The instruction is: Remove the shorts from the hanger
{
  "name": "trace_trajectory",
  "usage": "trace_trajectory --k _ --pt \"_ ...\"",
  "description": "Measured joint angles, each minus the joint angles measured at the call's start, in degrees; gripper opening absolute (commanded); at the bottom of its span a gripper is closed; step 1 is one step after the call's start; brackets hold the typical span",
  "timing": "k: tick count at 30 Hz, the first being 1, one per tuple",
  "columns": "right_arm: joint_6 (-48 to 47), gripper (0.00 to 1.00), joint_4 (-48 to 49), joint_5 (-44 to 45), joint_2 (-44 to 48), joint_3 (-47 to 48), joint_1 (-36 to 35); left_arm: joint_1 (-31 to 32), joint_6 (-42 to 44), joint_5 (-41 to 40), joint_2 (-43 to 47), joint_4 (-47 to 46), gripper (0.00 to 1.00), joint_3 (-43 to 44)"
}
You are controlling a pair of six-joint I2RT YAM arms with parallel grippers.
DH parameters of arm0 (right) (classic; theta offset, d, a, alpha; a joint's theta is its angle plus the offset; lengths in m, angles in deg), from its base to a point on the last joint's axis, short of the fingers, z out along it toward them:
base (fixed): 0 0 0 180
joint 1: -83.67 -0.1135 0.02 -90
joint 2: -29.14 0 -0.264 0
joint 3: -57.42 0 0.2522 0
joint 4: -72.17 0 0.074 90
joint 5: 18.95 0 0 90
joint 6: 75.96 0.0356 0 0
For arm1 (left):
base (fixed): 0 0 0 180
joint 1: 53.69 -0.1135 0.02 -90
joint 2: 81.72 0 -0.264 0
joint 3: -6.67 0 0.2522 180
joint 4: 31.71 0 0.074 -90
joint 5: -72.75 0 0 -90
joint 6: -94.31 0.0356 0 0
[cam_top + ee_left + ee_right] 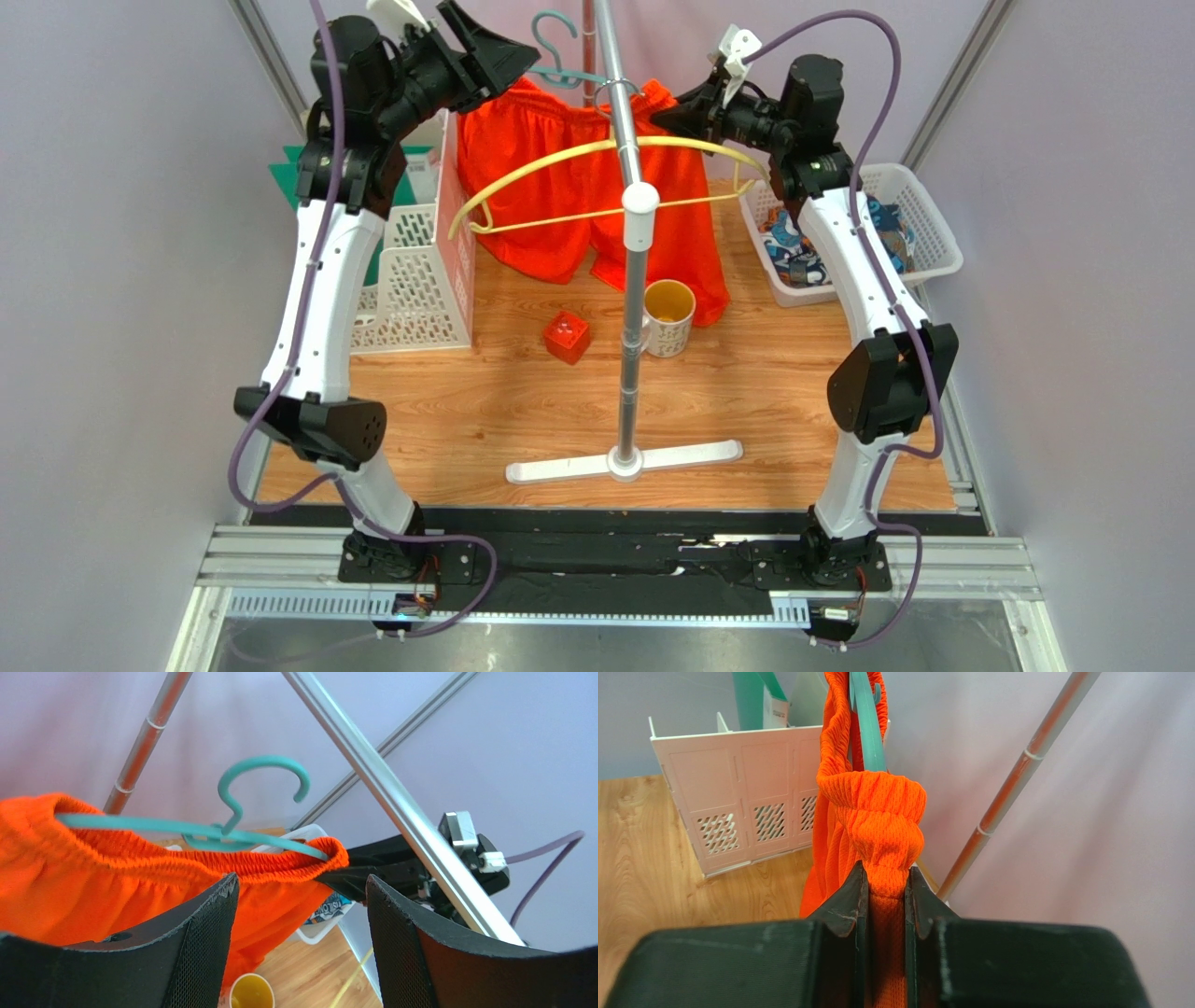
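black fingers of the right pincer [887, 882] sit clamped tight on the right end of the orange shorts [875, 812] waistband, which is stretched over a teal hanger [175, 827]. left pincer [300, 882] is spread wide just before the waistband, gripping nothing. orange legs drape down behind the rack pole [634, 280] and a yellow hanger [561, 161] to the worktop [786, 406]. printed shorts [788, 261] lie in the white basket [933, 231] at right. a red cube [567, 338] and a cup [669, 315] stand near the pole.
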Motion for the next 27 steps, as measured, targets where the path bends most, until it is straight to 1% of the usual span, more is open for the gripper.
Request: trace_trajectory --k 3,6,11,14,16,23,27 --pt "0.46 0.00 -0.31 -1.36 0.15 -1.14 0.28 0.00 0.04 0.63 -4.13 -2.60 0.72 1.51" --pt "1.36 0.00 -0.31 -2.34 0.79 -2.19 0.57 0.02 1.97 0.63 -6.95 -3.48 0.70 1.81" --pt "3.30 0.00 -0.22 -3.82 3.06 -4.70 0.76 0.02 6.38 -0.26 -7.58 -3.23 0.67 1.66" --pt "4.13 0.00 -0.22 -4.68 3.78 -5.18 0.74 0.09 7.65 -0.26 -7.58 -4.26 0.65 1.66" --pt "4.31 0.00 -0.22 -5.01 4.37 -5.95 0.72 0.11 7.80 -0.22 -7.67 -4.76 0.63 1.66" --pt "4.28 0.00 -1.33 -5.55 6.34 -8.57 0.68 1.07 7.32 0.35 -9.16 -7.87 0.61 1.68" --pt "4.09 0.00 -2.05 -5.55 7.56 -9.81 0.68 2.38 6.56 0.39 -11.02 -8.26 0.54 1.92"
